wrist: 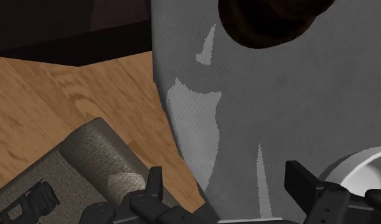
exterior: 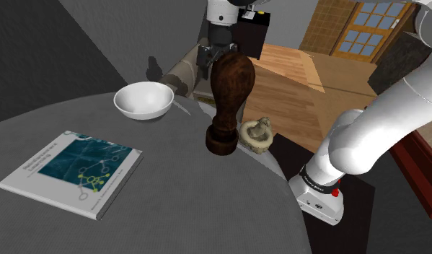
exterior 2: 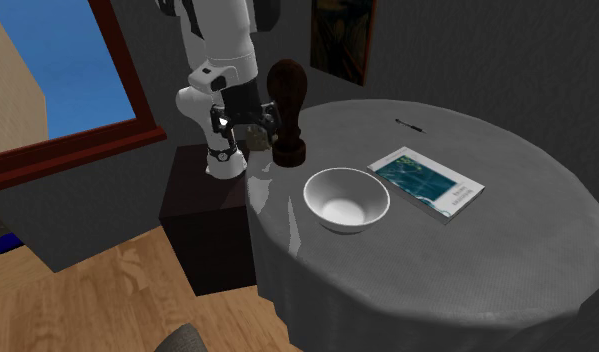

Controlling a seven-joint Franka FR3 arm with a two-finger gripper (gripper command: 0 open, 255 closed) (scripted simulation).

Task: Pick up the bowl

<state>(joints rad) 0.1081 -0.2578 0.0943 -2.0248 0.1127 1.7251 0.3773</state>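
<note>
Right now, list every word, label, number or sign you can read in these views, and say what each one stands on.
Book: a line of pale lettering along one edge of the cover, too blurred to read.
Bowl: plain white, no marking on it.
There is no other text, number or sign that can be read.
</note>
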